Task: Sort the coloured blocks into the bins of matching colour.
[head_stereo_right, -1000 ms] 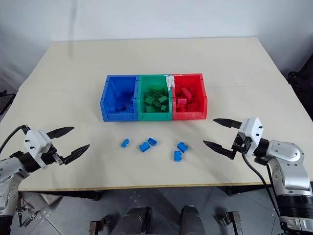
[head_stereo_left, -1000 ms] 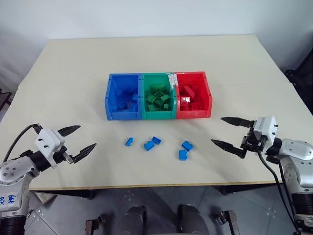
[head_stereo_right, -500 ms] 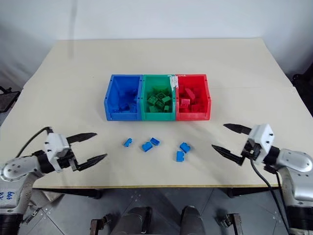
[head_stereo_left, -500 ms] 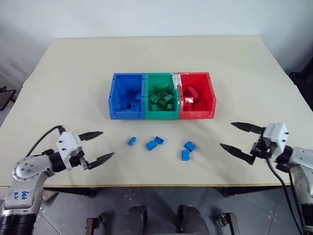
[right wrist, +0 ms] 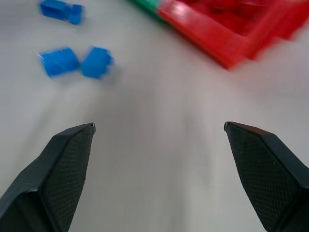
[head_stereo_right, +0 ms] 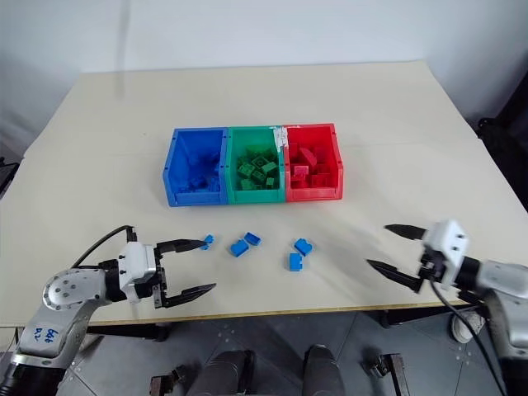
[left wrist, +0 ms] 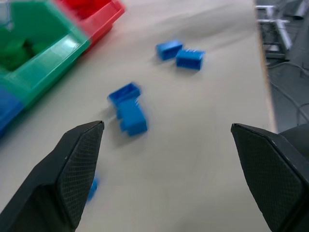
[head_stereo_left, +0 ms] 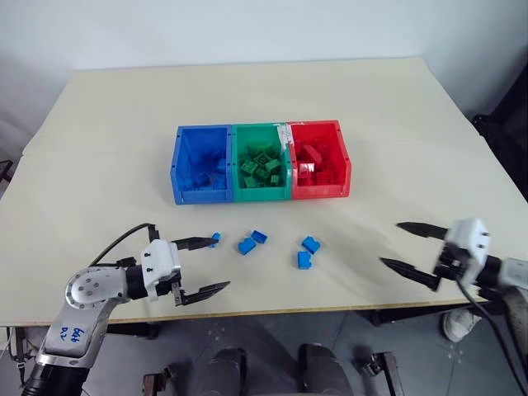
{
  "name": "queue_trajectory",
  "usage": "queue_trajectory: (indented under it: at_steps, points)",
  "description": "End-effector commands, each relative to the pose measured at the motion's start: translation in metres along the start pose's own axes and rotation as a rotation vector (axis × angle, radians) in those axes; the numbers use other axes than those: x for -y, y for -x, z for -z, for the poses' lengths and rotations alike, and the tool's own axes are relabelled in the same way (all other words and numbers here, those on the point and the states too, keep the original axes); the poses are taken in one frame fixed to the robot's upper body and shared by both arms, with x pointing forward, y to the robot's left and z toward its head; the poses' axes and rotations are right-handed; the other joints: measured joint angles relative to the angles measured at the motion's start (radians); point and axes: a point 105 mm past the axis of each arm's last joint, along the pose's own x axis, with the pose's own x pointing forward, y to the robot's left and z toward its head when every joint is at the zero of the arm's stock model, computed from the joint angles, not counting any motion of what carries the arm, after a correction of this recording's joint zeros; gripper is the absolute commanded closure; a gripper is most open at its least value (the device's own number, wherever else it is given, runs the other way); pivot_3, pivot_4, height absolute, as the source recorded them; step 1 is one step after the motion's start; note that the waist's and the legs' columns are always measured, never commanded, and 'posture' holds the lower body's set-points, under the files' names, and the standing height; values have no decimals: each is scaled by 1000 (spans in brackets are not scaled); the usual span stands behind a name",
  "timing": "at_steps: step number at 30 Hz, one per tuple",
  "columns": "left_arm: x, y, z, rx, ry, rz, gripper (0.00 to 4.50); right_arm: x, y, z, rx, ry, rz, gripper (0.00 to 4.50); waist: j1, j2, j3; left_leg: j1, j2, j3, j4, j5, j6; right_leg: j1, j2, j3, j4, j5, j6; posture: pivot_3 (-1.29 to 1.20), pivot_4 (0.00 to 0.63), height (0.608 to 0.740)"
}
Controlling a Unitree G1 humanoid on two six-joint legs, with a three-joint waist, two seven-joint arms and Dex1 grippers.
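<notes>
Swung inward over the last second: left tool (head_stereo_left: 200, 266), from the worktop's (head_stereo_left: 107, 157) left edge to just short of the leftmost blue block (head_stereo_left: 215, 239), upper finger now almost at it. Fingers spread wide, nothing pinched. Reads as an approach to a first pick, no block yet lifted. Handwritten marks on the left forearm, roughly "bb" over other strokes, not surely legible.

Loose on the worktop in front of the bins: five blue blocks, namely that leftmost one, a touching pair (head_stereo_left: 252, 241) in the middle, another close pair (head_stereo_left: 308, 252) further right. All five unsorted.

Behind them, joined in a row: blue bin (head_stereo_left: 176, 162), green bin (head_stereo_left: 236, 157), red bin (head_stereo_left: 345, 153), each already holding bricks of its colour.

Right tool (head_stereo_left: 417, 247) lowered slightly near the front right edge, spread wide, empty, well apart from the blocks.
</notes>
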Motion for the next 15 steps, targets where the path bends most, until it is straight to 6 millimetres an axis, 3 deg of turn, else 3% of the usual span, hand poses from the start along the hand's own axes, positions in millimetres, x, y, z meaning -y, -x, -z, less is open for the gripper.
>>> queue_trajectory:
  at_steps: [1, 6, 15]
  points:
    - [-10, 17, 0, -17, -26, -76, 16, -4, -31, -11, -3, -35, -10, 0, 2, 0, 0, 0, 2, 0, 0, 0, 0, 0, 0, 0, 0, 0, 0, 0, 150, 740]
    - [-5, 29, -1, -35, -38, -113, 16, -4, -57, -6, -80, -27, -33, 0, 18, 0, 0, -1, 1, -1, 1, -2, 2, 0, -2, 0, -1, 0, 0, 0, 150, 740]
    - [3, 37, -1, -48, -28, -151, 16, -18, -72, 7, -118, -31, -107, 0, 22, 0, 0, -1, 2, 0, 1, -3, 2, 1, 0, 0, -2, 0, 0, 0, 150, 740]
